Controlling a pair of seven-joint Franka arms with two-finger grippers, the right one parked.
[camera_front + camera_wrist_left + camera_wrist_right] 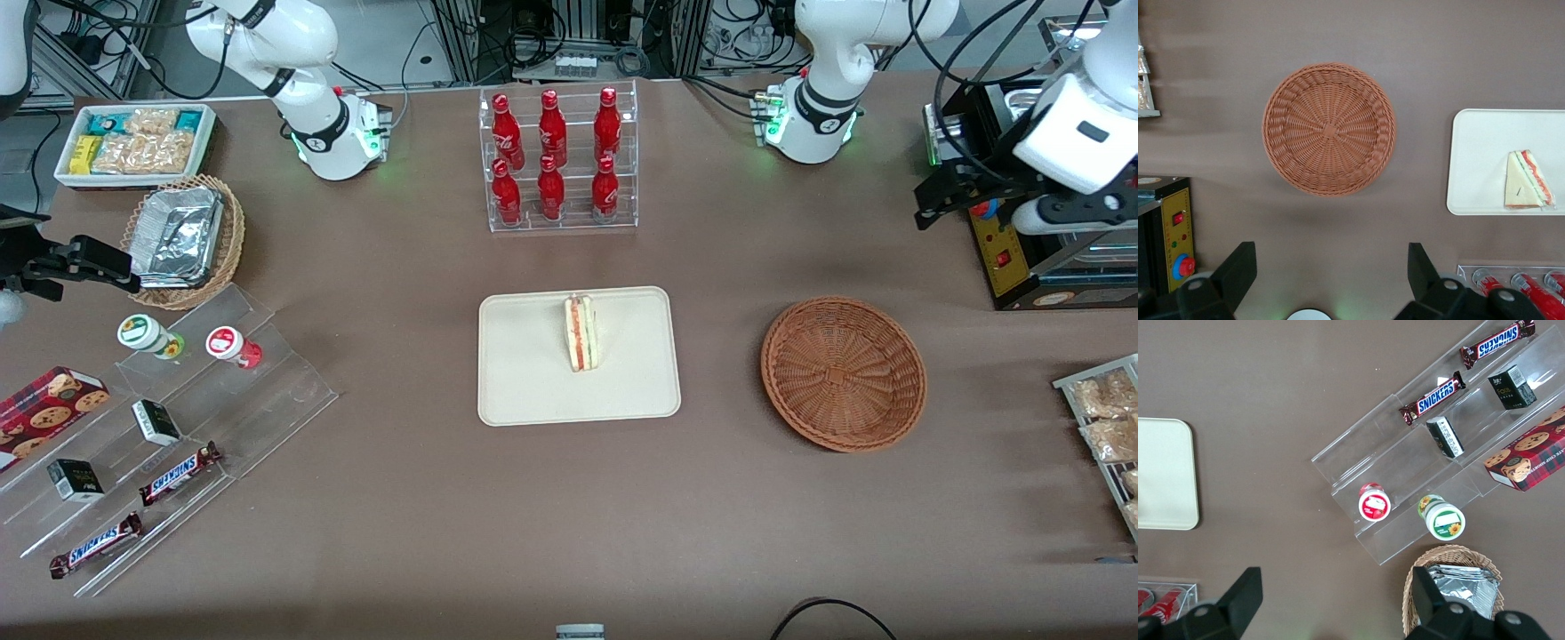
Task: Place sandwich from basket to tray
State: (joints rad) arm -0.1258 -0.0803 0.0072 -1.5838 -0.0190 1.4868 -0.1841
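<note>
The sandwich [582,333] lies on the cream tray [524,373] in the middle of the table, its red and green filling edge showing. It also shows in the left wrist view [1527,180] on the tray [1478,160]. The reddish-brown wicker basket [843,373] stands beside the tray toward the working arm's end and is empty; the left wrist view looks down into it [1329,128]. My left gripper [933,209] is raised high above the table, farther from the front camera than the basket. It is open and empty [1330,273].
A clear rack of red bottles [558,160] stands farther from the front camera than the tray. A black box with a yellow panel [1005,249] sits under my gripper. Snack packets [1107,427] lie near the basket. Acrylic steps with candy bars [169,418] and a foil-lined basket [182,240] are at the parked arm's end.
</note>
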